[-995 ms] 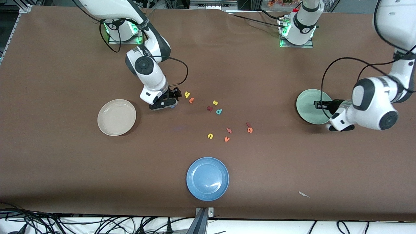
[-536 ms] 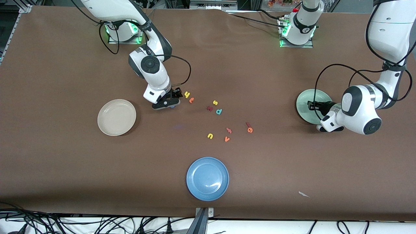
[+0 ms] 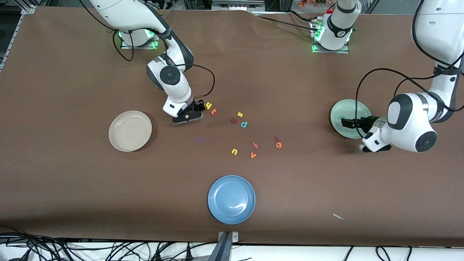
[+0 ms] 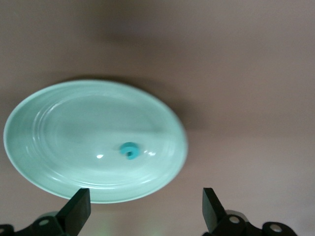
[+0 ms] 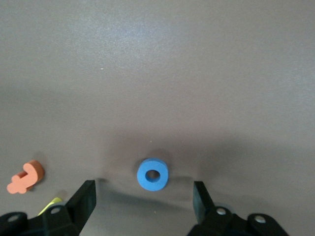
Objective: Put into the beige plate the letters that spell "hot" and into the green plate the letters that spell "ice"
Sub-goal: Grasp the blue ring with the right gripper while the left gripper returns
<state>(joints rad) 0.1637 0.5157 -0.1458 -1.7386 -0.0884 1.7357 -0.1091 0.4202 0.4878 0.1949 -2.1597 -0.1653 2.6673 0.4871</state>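
Teal "c" dropped in the green plate; blue "o" comes next.

Front view: the left pincer hangs over the green plate at the left arm's end of the desk, having let go a few seconds ago; the right pincer is low over the desk beside the yellow "h" and orange "t", and the beige plate is bare. Left wrist view: fingers stand wide and empty, the "c" lying in the plate, so one "ice" letter is likely done. Right wrist view: wide fingers straddle the blue "o" without touching it.
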